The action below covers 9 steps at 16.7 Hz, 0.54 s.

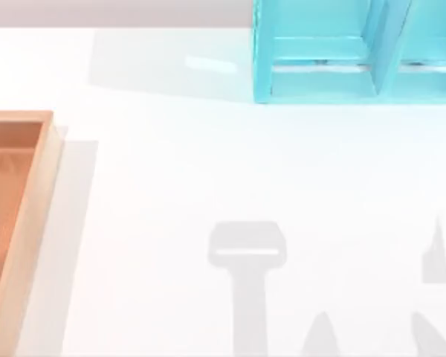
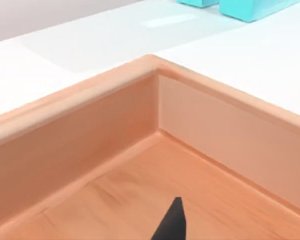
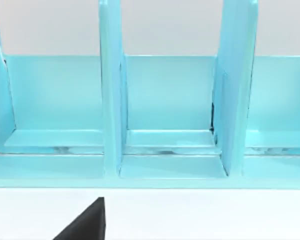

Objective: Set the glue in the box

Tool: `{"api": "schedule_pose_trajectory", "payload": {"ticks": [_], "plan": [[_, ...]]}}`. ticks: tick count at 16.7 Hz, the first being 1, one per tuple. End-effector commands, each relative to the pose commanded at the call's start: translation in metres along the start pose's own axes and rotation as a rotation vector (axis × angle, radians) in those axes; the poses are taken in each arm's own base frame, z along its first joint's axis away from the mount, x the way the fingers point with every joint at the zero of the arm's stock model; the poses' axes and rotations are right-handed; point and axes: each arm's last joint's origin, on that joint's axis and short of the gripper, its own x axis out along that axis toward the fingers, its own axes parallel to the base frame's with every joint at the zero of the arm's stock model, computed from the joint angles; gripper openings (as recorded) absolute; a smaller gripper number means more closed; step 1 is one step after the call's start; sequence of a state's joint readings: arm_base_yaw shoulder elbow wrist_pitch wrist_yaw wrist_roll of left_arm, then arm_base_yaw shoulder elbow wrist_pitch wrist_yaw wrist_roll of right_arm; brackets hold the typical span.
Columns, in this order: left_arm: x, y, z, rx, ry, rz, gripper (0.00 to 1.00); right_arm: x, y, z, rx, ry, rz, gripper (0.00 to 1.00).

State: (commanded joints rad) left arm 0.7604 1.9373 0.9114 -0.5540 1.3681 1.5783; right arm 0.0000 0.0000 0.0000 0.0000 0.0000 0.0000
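Left gripper (image 2: 171, 222) is being held over the box (image 2: 200, 115) corner — finger state can't be told; right one is being faced toward the blue shelf (image 3: 165, 100).

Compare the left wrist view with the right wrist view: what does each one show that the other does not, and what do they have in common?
The left wrist view alone shows the box: an inside corner where two of its raised wooden walls meet, with bare wooden floor below.

The right wrist view alone looks straight into the compartments of the turquoise shelf unit, split by upright dividers; the ones in sight hold nothing.

Both include the white table, and the shelf unit also appears as a small turquoise corner in the left wrist view. In each, a dark fingertip pokes in at the edge.
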Motion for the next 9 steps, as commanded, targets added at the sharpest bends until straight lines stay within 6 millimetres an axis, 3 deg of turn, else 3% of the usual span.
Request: {"api": "schedule_pose_trajectory", "payload": {"ticks": [3,9], "plan": [[0.0,0.0,0.0,0.0,0.0,0.0,0.98,0.0,0.0,0.0,0.0,0.0,0.0,1.0],[0.0,0.0,0.0,0.0,0.0,0.0,1.0,0.0,0.0,0.0,0.0,0.0,0.0,1.0]]}}
